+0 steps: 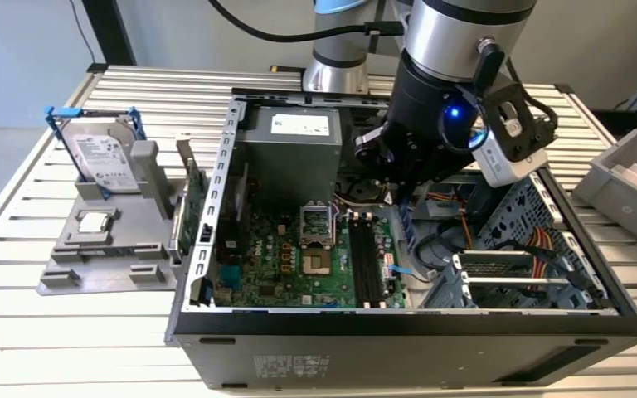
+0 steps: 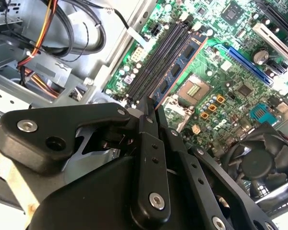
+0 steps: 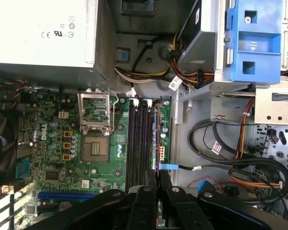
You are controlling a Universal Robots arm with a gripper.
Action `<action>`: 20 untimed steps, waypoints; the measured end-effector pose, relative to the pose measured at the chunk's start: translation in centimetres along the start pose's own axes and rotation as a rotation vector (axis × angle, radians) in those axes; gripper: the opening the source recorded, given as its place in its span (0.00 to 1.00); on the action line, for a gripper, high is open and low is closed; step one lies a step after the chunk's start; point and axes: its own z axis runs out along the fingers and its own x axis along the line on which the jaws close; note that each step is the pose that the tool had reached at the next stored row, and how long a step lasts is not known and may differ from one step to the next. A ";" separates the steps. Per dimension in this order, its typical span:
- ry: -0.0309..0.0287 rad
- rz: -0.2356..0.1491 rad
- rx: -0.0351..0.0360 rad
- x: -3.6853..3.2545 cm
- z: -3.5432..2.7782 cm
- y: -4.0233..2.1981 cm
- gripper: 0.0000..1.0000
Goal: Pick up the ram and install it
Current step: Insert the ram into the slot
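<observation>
My pincer (image 2: 151,111), pinching the ram (image 2: 180,67) edge-on above the motherboard (image 3: 53,158) beside the black memory slots (image 3: 137,143), needed, I judged, the stick parallel to a slot and pressed evenly so both ends seated together.

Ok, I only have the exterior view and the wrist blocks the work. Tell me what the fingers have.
Observer: In the second wrist view the fingers are shut on one end of the ram, which sticks out over the motherboard.
Operator: Give me its line against the slots.
Observer: In the first wrist view it shows edge-on, running along the long black slots, at their edge away from the CPU socket.
Operator: Report what is in those slots.
Observer: In both wrist views they look empty; I cannot tell whether the ram is seated.
</observation>
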 end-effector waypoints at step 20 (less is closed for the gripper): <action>0.0000 0.000 0.0016 0.04 1.06 -0.07 0.00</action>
